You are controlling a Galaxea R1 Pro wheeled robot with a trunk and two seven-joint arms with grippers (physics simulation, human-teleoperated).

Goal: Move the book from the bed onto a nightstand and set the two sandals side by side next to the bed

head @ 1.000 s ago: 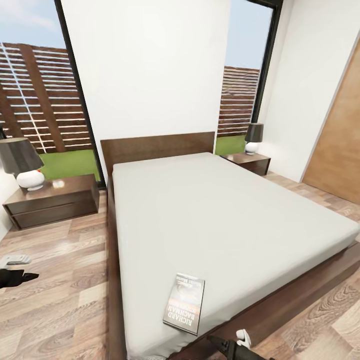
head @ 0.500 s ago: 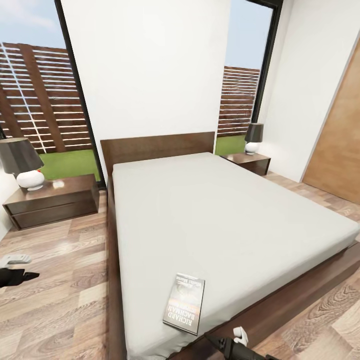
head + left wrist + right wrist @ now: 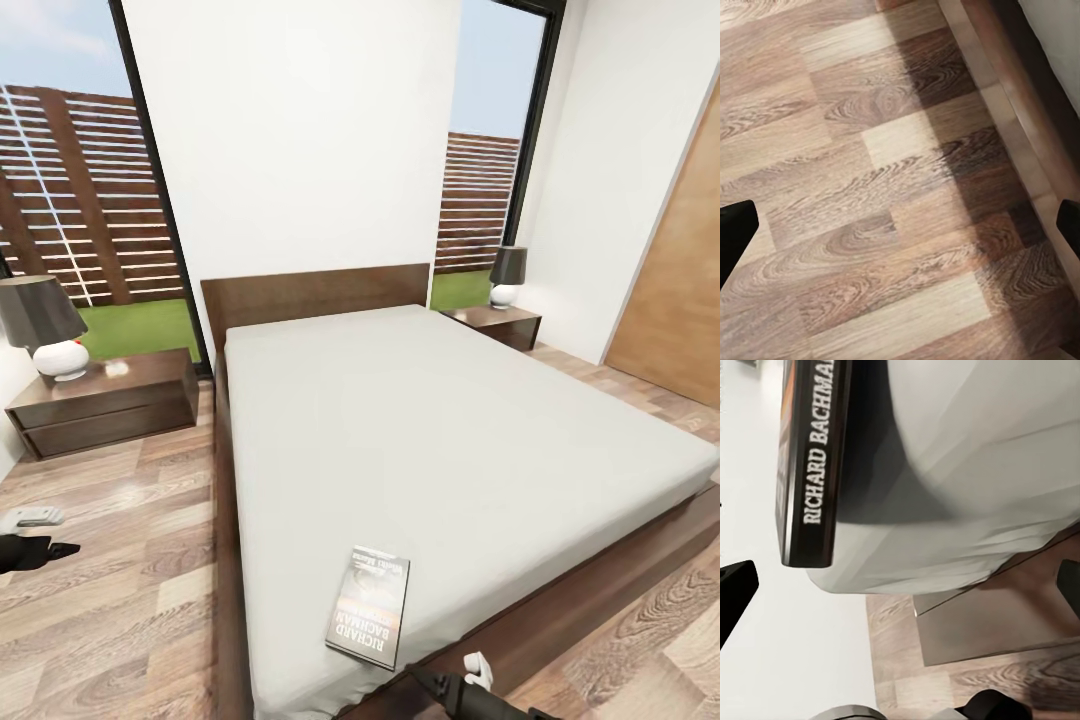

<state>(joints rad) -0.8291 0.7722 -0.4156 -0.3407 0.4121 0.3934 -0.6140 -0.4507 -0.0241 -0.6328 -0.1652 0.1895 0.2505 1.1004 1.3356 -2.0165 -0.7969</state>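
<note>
The book point(image 3: 368, 620) lies flat on the pale grey mattress of the bed point(image 3: 430, 430), near its foot corner, dark cover up with an orange band. In the right wrist view the book point(image 3: 814, 472) shows its spine, lettered RICHARD BACHMAN, just beyond the open fingers. My right gripper point(image 3: 432, 686) point(image 3: 900, 585) hovers by the bed's foot edge, below the book, holding nothing. My left gripper point(image 3: 45, 550) point(image 3: 900, 229) is open over the wood floor beside the bed frame point(image 3: 1020, 112). Two nightstands point(image 3: 105, 400) point(image 3: 497, 325) flank the headboard. The sandals are out of view.
Each nightstand carries a dark-shaded lamp point(image 3: 45, 325) point(image 3: 507, 275). A wooden door point(image 3: 675, 300) stands at the right. Tall windows with a slatted fence sit behind the bed. Plank floor point(image 3: 120, 560) runs along the bed's left side.
My right gripper has crept slightly up toward the bed's foot edge. The book and left gripper stay put.
</note>
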